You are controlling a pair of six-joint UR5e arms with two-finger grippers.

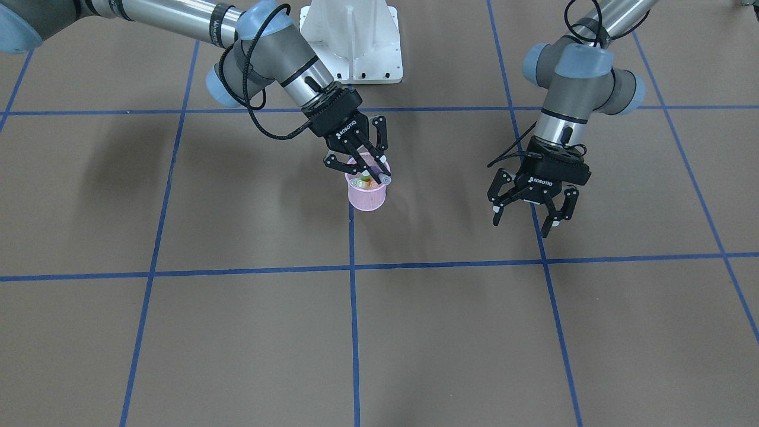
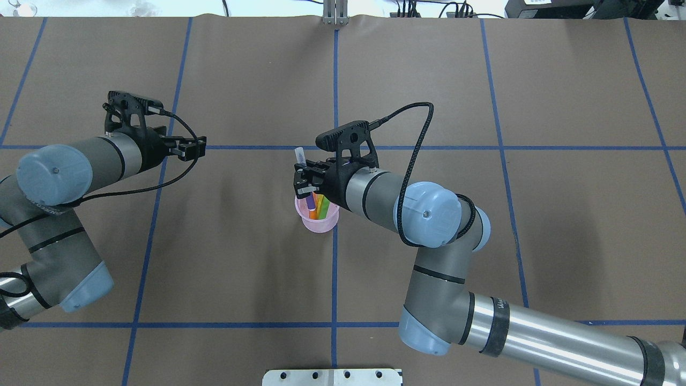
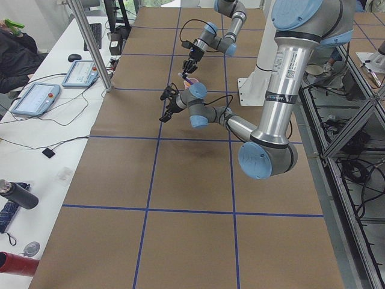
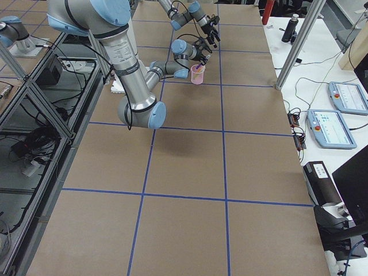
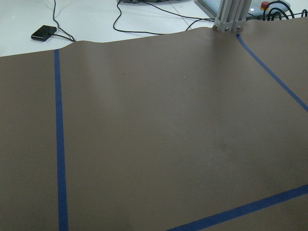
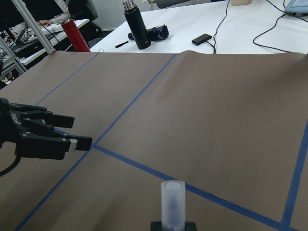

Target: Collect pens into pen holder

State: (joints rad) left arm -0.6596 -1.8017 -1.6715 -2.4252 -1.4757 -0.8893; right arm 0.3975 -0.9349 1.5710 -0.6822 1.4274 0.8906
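Observation:
The pink mesh pen holder stands upright near the table's middle, on a blue tape line; it also shows in the front view. Orange, green and yellow pens stand inside it. My right gripper is just above the cup's rim, shut on the purple pen. That pen's lower end is inside the cup and its pale cap sticks up past the fingers. My left gripper is open and empty, hovering above the table well to the side of the cup.
Blue tape lines grid the brown table. The white robot base is behind the cup. Bottles and a small black box with a cable lie on the white bench beyond the table's end. An aluminium post stands at the far edge.

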